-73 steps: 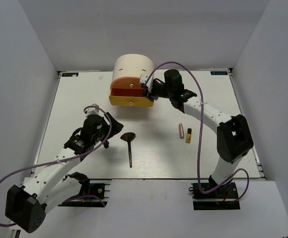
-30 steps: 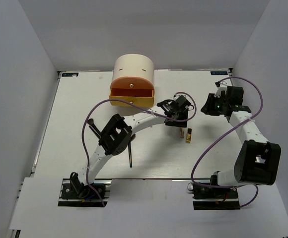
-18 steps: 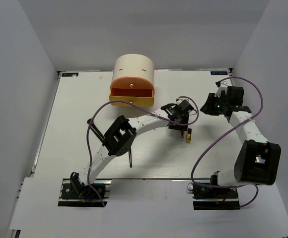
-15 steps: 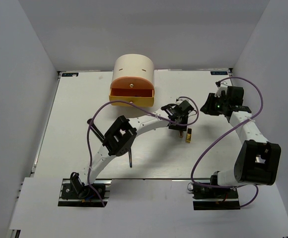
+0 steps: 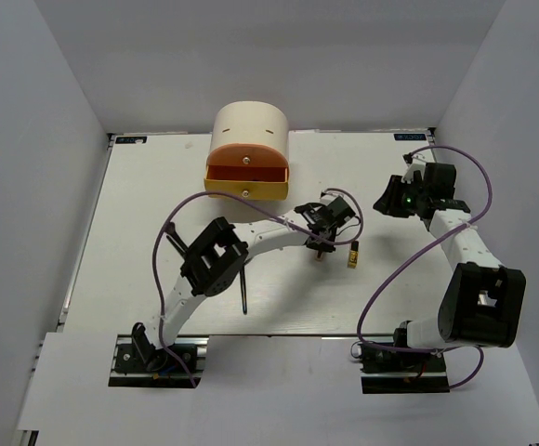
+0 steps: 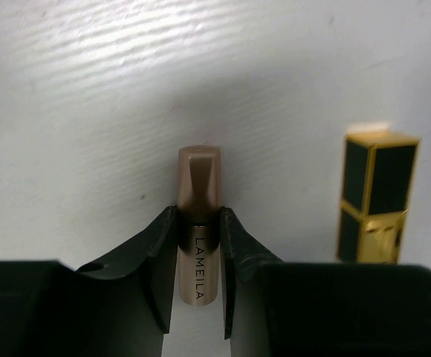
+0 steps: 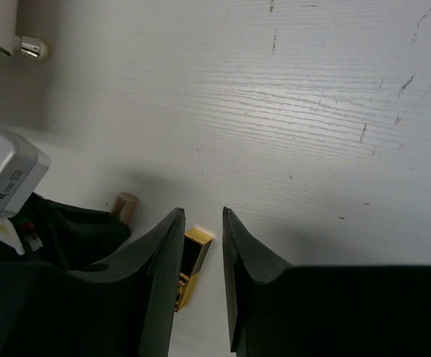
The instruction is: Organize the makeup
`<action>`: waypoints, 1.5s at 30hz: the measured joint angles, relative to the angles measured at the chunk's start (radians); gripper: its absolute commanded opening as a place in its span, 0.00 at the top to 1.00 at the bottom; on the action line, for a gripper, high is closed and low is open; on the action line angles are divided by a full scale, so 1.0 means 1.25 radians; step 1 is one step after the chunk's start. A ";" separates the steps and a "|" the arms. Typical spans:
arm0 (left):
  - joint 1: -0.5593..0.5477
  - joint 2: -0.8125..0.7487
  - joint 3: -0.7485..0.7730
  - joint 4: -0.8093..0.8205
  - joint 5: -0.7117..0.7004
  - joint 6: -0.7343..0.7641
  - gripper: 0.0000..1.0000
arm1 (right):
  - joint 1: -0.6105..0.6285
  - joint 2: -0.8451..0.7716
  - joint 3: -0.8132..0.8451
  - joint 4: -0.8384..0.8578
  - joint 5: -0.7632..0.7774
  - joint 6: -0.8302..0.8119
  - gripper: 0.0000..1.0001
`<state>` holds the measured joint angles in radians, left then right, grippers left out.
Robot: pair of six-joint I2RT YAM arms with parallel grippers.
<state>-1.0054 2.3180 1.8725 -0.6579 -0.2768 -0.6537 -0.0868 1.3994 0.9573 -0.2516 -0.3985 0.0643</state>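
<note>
White table (image 5: 139, 214) fills mid-frame, with the cream round box (image 5: 248, 130) at upper centre. The left arm (image 5: 260, 237) stretches diagonally to centre-right, and the left gripper (image 6: 198, 223) pinches the rose-gold tube (image 6: 198, 178). The right gripper (image 7: 203, 223), raised at right, is narrowly parted and empty. A black-and-gold lipstick (image 6: 375, 193) lies just beside the tube.

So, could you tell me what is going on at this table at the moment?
Two robot arms are sorting makeup on a white table. The left arm stretches across it, jaws shut on a rose-gold tube, with a black-and-gold lipstick lying just beside it, not touching. The right arm hangs at the right, jaws slightly open and empty. A round cream box stands at the far side, its yellow drawer sticking out. A black brush lies near the left arm.
</note>
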 measured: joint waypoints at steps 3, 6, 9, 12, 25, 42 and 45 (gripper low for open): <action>0.003 -0.046 -0.068 0.007 0.009 0.009 1.00 | -0.001 0.000 -0.008 0.000 -0.003 0.001 0.68; 0.010 -0.085 -0.119 0.003 0.030 0.017 1.00 | -0.002 0.000 -0.009 0.000 -0.007 0.001 0.68; 0.017 -0.136 -0.153 -0.012 0.044 0.022 1.00 | -0.002 0.000 -0.009 0.001 -0.013 0.001 0.68; 0.023 -0.209 -0.157 -0.006 0.047 0.023 1.00 | -0.002 0.000 -0.009 0.003 -0.019 0.002 0.69; 0.150 -0.664 -0.391 0.141 -0.029 -0.225 1.00 | -0.002 0.000 -0.020 0.019 -0.026 0.006 0.70; 0.277 -0.742 -0.496 0.227 -0.320 -0.649 1.00 | -0.002 0.000 -0.020 0.034 -0.040 0.013 0.70; 0.302 -0.709 -0.463 0.213 -0.330 -0.715 1.00 | -0.002 0.000 -0.020 0.036 -0.040 0.019 0.70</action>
<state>-0.6285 1.4322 1.2934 -0.3912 -0.6891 -1.5475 -0.0895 1.3991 0.9321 -0.2070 -0.4484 0.0883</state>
